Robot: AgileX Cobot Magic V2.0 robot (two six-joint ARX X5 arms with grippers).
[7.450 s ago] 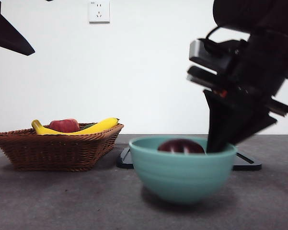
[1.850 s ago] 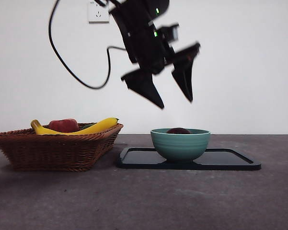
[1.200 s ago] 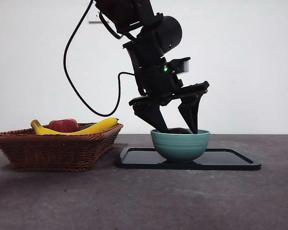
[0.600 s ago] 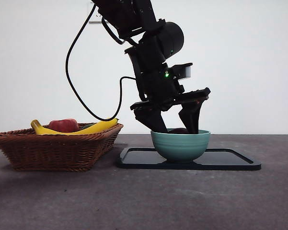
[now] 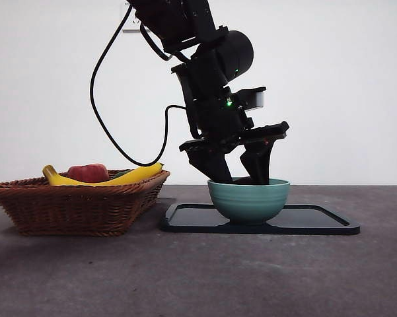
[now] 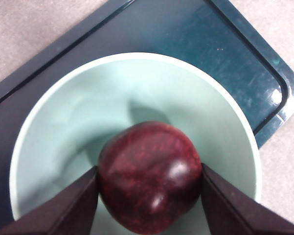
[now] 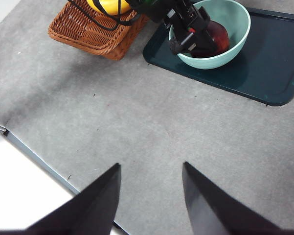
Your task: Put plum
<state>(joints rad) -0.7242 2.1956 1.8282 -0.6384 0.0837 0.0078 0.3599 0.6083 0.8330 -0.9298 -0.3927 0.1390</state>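
On the grey table (image 7: pixel 137 122) we see the plum (image 6: pixel 149 176) low inside the mint-green bowl (image 6: pixel 58 122), which stands on the dark tray (image 6: pixel 235 44). Our left gripper (image 6: pixel 147 198) reaches into the bowl, one jaw pressed on each side of the plum. Our right gripper (image 7: pixel 150 196) hangs well apart above bare table, jaws spread. Near the tray stands the wicker basket (image 5: pixel 79 205) with bananas (image 5: pixel 135 175).

One plum (image 6: pixel 149 176), one bowl (image 5: pixel 248 201), one tray (image 5: pixel 317 222), one basket (image 5: pixel 76 206). In the basket one red fruit (image 5: pixel 88 173) and what looks like two bananas (image 5: pixel 133 174) — they overlap, so the count is unsure. Two grippers — left (image 6: pixel 147 198), right (image 7: pixel 150 196).
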